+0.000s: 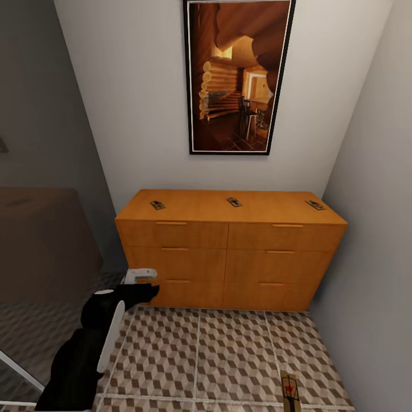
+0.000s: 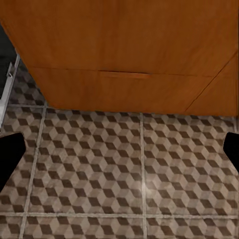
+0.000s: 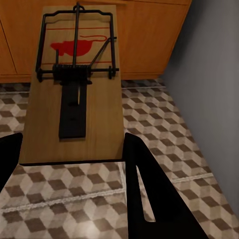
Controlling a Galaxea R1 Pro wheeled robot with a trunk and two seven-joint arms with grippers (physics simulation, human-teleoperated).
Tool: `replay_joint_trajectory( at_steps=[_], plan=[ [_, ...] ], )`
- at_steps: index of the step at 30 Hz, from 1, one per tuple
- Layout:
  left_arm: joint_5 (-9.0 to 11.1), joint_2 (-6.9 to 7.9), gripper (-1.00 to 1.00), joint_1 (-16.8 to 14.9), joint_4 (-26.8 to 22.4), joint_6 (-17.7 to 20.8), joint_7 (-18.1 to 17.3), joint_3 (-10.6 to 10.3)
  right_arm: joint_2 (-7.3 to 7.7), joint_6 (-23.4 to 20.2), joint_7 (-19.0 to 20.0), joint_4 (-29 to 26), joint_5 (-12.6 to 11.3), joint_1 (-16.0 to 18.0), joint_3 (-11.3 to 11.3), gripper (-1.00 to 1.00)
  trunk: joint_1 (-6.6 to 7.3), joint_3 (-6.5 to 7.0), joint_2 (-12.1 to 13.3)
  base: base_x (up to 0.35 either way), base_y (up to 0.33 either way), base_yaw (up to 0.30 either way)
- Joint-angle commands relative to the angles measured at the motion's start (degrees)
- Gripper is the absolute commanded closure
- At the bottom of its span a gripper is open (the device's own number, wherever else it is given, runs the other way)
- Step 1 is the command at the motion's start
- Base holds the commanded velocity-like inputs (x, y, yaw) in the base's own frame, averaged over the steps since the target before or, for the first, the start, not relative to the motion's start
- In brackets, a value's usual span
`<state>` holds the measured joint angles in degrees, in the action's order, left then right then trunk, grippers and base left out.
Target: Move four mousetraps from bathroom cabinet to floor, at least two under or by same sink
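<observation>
Right pincer grasping one mousetrap; three more lie on the cabinet.

Right pincer (image 3: 74, 149) holds a mousetrap (image 3: 74, 84) between its fingers above the bathroom floor (image 1: 229, 355), near the grey wall. The remaining mousetraps (image 1: 234, 202) sit spaced apart on top of the orange cabinet (image 1: 229, 257). Left pincer (image 2: 119, 149) is spread wide, released, hanging over floor tiles just before the cabinet base.
</observation>
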<state>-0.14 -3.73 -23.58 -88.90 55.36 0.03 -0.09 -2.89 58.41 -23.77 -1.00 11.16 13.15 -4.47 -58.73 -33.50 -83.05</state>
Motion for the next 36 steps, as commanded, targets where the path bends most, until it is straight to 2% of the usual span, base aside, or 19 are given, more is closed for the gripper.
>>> replay_joint_trajectory(
  at_steps=[1, 7, 8, 11, 12, 20, 24, 29, 31, 36],
  plan=[
    [0.0, -0.06, -1.00, -2.5, 0.0, 1.0, 0.0, 0.0, -0.01, 0.2, 0.0, 0.0, 0.4, 0.0, -0.5, 1.00, 0.00, -0.06, 0.0, 0.000, 0.000, 0.000],
    [-0.1, -0.12, -1.00, -9.8, 0.0, 2.2, 0.1, 0.0, -0.01, 0.1, 0.0, 0.0, 0.4, 0.0, -0.5, 1.00, 0.00, -0.06, 0.0, 0.000, 0.000, 0.000],
    [-0.1, -0.13, -1.00, -11.8, 0.2, 2.3, 0.2, 0.0, -0.01, 0.1, 0.0, 0.0, 0.4, 0.0, -0.4, 1.00, 0.00, -0.06, 0.0, 0.000, 0.000, 0.000],
    [-0.1, -0.13, -1.00, -14.8, 0.8, 2.4, 0.4, 0.0, -0.01, 0.1, 0.0, 0.0, 0.4, 0.0, -0.4, 1.00, 0.00, -0.06, 0.0, 0.000, 0.000, 0.000],
    [-0.1, -0.14, -1.00, -16.5, 1.5, 2.5, 0.6, 0.0, -0.01, 0.1, 0.0, 0.0, 0.4, 0.0, -0.4, 1.00, 0.00, -0.06, 0.0, 0.000, 0.000, 0.000],
    [-0.1, -0.14, -1.00, -24.5, 6.6, 2.6, 3.3, 0.0, -0.04, 0.1, 0.0, 0.0, 0.4, 0.0, -0.4, 1.00, 0.00, -0.06, 0.0, 0.000, 0.000, 0.000],
    [-0.1, -0.14, -1.00, -26.6, 8.6, 2.6, 5.1, 0.0, -0.08, -1.2, 0.3, 0.0, 0.4, 0.0, -0.4, 1.00, 0.00, -0.06, 0.0, 0.000, 0.000, 0.000],
    [0.2, -0.44, -1.00, -27.2, 9.2, 2.9, 5.6, -0.2, -0.09, -2.1, 1.1, 0.0, 0.4, 0.0, -0.4, 1.00, 0.00, -0.06, 0.0, 0.000, 0.000, 0.000],
    [0.2, -1.06, -1.00, -27.2, 8.7, 3.0, 5.5, -1.3, -0.09, -2.2, 1.4, 0.0, 0.4, 0.0, -0.4, 1.00, 0.00, -0.06, 0.0, 0.000, 0.000, 0.000],
    [0.2, -1.15, -1.00, -27.3, 5.7, 3.0, 5.5, -4.6, -0.09, -2.3, 1.5, -0.1, 0.5, 0.0, -0.4, 1.00, 0.00, -0.06, 0.0, 0.000, 0.000, 0.000]
  ],
)
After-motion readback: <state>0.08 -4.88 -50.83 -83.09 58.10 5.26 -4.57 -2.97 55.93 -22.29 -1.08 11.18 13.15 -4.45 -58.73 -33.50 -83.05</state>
